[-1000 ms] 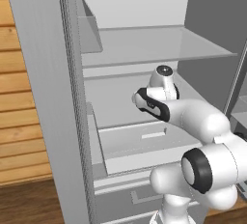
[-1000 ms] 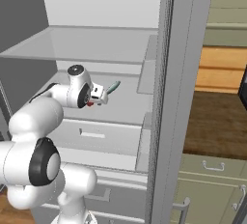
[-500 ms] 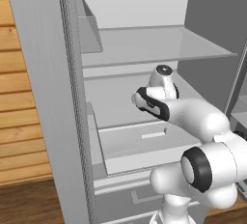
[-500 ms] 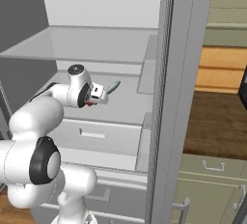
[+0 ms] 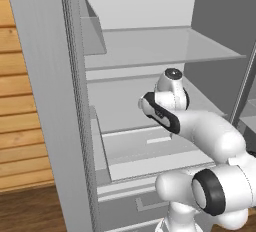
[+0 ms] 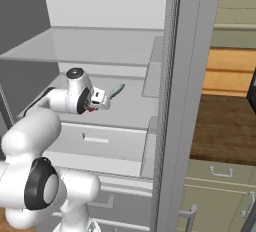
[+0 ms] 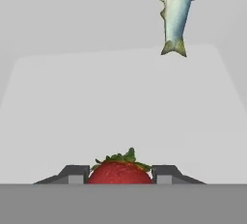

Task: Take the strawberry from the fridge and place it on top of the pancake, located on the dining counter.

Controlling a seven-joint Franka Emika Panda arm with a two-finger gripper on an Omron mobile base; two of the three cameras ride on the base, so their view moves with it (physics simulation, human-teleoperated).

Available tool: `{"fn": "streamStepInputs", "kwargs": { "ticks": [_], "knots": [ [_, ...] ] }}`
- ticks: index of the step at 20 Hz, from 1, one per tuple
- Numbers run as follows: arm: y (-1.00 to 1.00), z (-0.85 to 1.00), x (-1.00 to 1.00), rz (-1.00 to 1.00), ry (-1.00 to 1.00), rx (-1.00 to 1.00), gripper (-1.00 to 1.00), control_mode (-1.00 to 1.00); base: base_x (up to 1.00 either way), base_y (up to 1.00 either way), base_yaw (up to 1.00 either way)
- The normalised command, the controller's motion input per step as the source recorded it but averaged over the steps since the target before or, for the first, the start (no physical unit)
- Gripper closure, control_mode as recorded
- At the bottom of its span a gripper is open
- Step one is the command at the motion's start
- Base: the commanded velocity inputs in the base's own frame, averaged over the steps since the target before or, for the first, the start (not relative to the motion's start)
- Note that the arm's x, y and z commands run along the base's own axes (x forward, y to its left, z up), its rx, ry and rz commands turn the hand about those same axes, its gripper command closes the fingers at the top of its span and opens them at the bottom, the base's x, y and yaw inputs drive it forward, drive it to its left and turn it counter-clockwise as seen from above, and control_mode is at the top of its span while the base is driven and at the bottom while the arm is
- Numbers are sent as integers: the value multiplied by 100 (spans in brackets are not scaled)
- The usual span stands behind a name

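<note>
Strawberry (image 7: 119, 171) sits between the two dark fingertips (image 7: 165, 174) of the gripper (image 7: 119, 175) in the hand view, and the pads touch it on both sides — the pincer is closed on the fruit. A second ago the jaws were wide; now they have come together around it, while the arm itself has shifted a little in both base views. So the grasp step looks finished, and the fruit is probably ready to be lifted.

In the right base view the gripper (image 6: 96, 102) is inside the fridge (image 6: 172, 101), low over the middle glass shelf (image 6: 132, 107), with a little red spot at the fingers. The strawberry still rests on, or very near, that shelf; I cannot tell if it has left the surface.

Further back on the same shelf lies a slim pale fish (image 7: 176, 13), well apart from the gripper, so it should not disturb the lift.

From the left base view the wrist (image 5: 167, 98) reaches past the door edge (image 5: 70, 101), under the upper shelf (image 5: 155, 46). I judge that the next move is to pull back out carefully — the space between the shelves is low — and then go to the dining counter with the pancake.
</note>
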Motion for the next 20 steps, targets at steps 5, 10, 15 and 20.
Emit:
{"fn": "streamStepInputs", "kwargs": {
  "ticks": [5,10,15,20],
  "knots": [
    [0,31,-56,0,-2,0,100,-100,0,0,0],
    [0,64,-57,0,-1,0,100,-100,0,0,0],
    [0,33,-84,0,0,0,100,-100,0,0,0],
    [0,37,-100,0,0,0,100,-100,0,0,0]
  ]
}}
